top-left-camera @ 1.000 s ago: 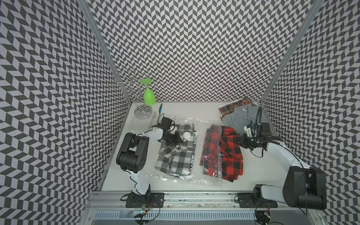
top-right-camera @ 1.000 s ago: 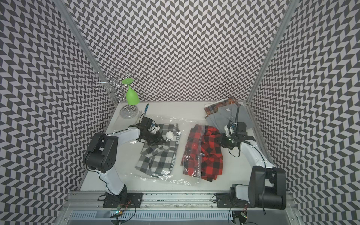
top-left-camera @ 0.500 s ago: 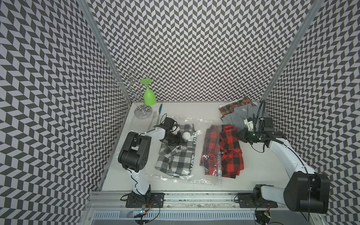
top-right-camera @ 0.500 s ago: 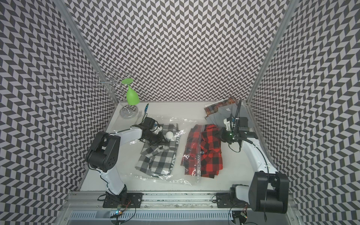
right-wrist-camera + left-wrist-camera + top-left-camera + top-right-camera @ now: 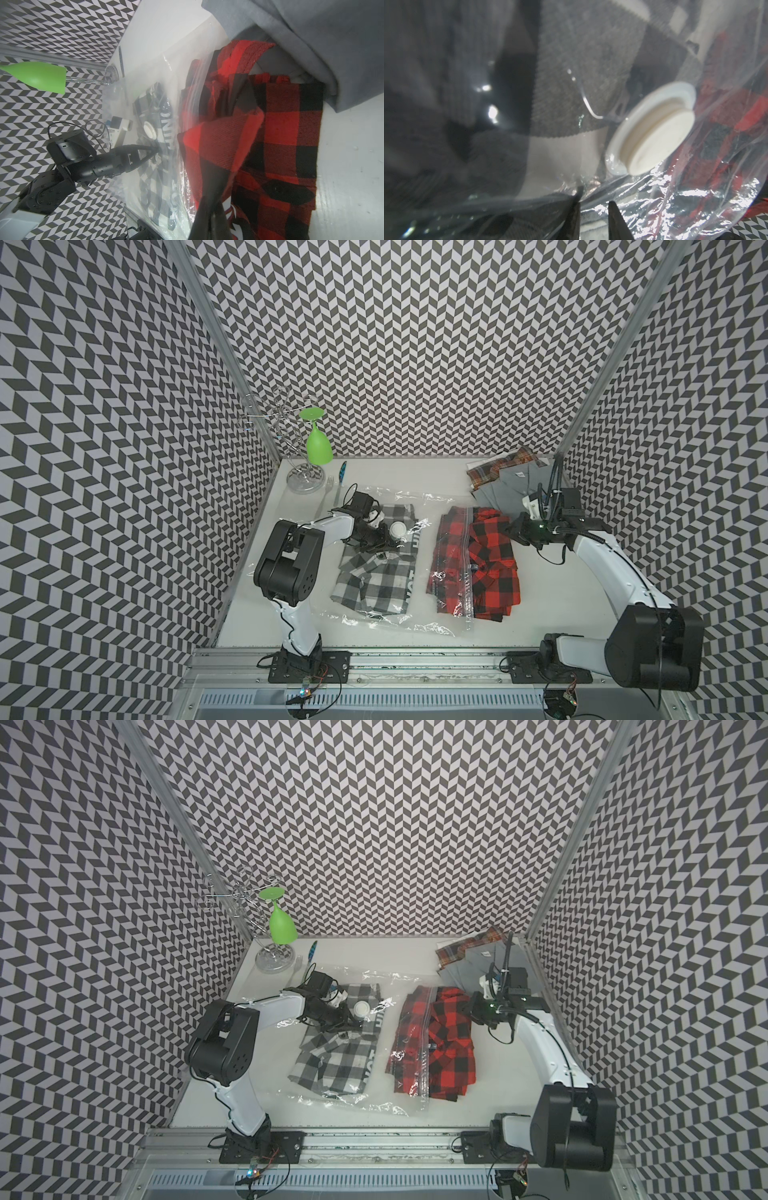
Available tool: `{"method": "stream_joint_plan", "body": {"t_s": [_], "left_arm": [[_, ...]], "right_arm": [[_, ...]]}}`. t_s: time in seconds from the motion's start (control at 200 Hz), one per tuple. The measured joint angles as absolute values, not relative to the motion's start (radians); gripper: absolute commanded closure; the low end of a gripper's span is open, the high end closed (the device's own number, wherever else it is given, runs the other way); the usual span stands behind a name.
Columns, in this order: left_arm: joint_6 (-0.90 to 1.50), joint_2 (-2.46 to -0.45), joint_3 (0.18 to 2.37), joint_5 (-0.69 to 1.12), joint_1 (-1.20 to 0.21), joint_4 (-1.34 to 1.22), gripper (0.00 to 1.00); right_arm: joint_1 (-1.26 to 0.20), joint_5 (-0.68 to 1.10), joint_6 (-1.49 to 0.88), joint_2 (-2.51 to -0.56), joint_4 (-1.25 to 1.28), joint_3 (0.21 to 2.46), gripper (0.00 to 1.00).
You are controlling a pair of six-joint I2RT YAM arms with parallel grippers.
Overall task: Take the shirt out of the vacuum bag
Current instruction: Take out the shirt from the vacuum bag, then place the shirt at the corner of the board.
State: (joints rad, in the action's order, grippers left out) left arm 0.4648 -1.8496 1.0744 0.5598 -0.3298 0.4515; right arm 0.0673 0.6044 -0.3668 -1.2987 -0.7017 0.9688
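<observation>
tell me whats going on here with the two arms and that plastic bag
Two robot arms are working a shirt out of a clear vacuum bag. The right hand is shut on the red plaid shirt, which lies partly out of the bag's open end. The left hand seems to pinch the plastic beside the white valve cap, over a grey checked shirt that lies fully inside.

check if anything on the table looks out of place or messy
The red plaid shirt lies across the open edge of the vacuum bag, half under plastic, half out, pinched by the shut right gripper. The grey checked shirt inside lies rumpled and skewed. Nothing spilled.
</observation>
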Motion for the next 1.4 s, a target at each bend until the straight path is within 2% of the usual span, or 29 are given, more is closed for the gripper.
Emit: {"method": "stream_joint_plan", "body": {"t_s": [0.235,0.806,1.221,1.402], "left_arm": [[0.465,-1.853,1.066,0.565,-0.329,0.433,0.74],[0.461,-1.866,1.061,0.582,-0.329,0.408,0.74],[0.458,-1.870,1.056,0.598,-0.329,0.390,0.74],[0.458,-1.872,1.056,0.603,-0.329,0.385,0.74]], "right_arm": [[0.100,0.592,-0.336,-1.303,-0.750,1.086,1.00],[0.146,0.739,-0.380,-1.336,-0.747,1.294,1.00],[0.203,0.862,-0.499,-1.472,-0.574,1.451,1.00],[0.286,0.900,-0.553,-1.558,-0.477,1.469,1.00]]}}
